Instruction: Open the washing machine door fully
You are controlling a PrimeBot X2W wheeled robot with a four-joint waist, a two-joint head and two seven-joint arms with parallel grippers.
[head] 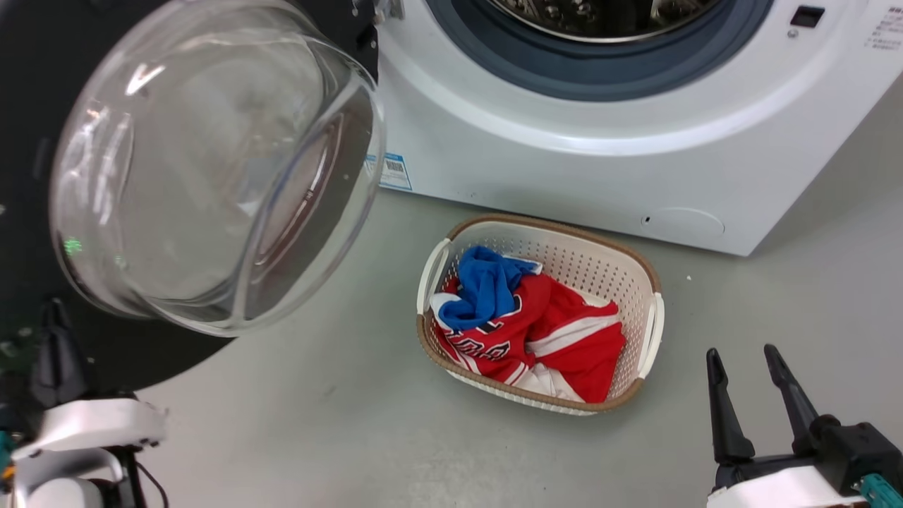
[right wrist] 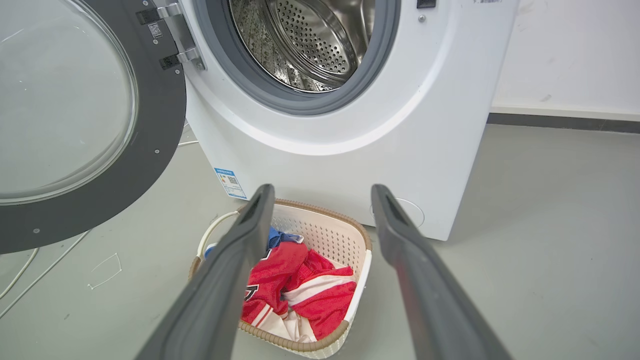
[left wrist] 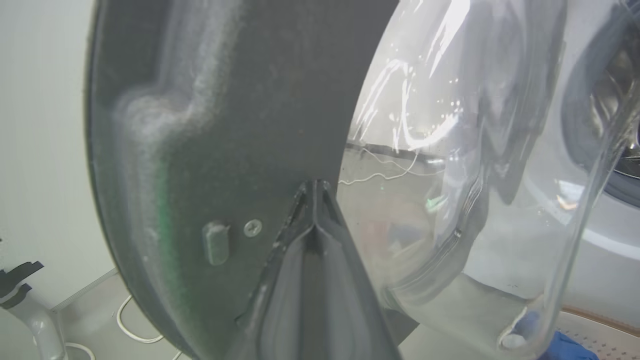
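Washday at the white washer [right wrist: 425, 130]: the washing machine door [right wrist: 65, 100] stands wide on its hinge [right wrist: 181, 57] at the machine's left edge. Its inner face and bulging glass bowl [head: 211, 162] are turned to the room, and the steel drum [right wrist: 310, 40] is laid bare.

The left gripper [left wrist: 316, 187], jaws pressed together into a single blade and pinching nothing, is set tip-first at the black ring [left wrist: 225, 125] of the door's inner face, just beside the glass. Whether it actually touches cannot be told. Closed fingers suit that spot: by the look of it, a plain push on the ring, well out from the hinge, is what would carry the door through the last of its arc. The door appears close to the end of its swing, so the job looks nearly done.

The right gripper [head: 741, 353], jaws spread and empty, hangs low over the grey floor [head: 317, 423], well apart from the door and seemingly parked out of its way.

Between the two arms, a basket [head: 650, 331] of red and blue clothes [head: 557, 324] sits on the floor just before the washer's front edge, outside the door's sweep and handy to the open drum.
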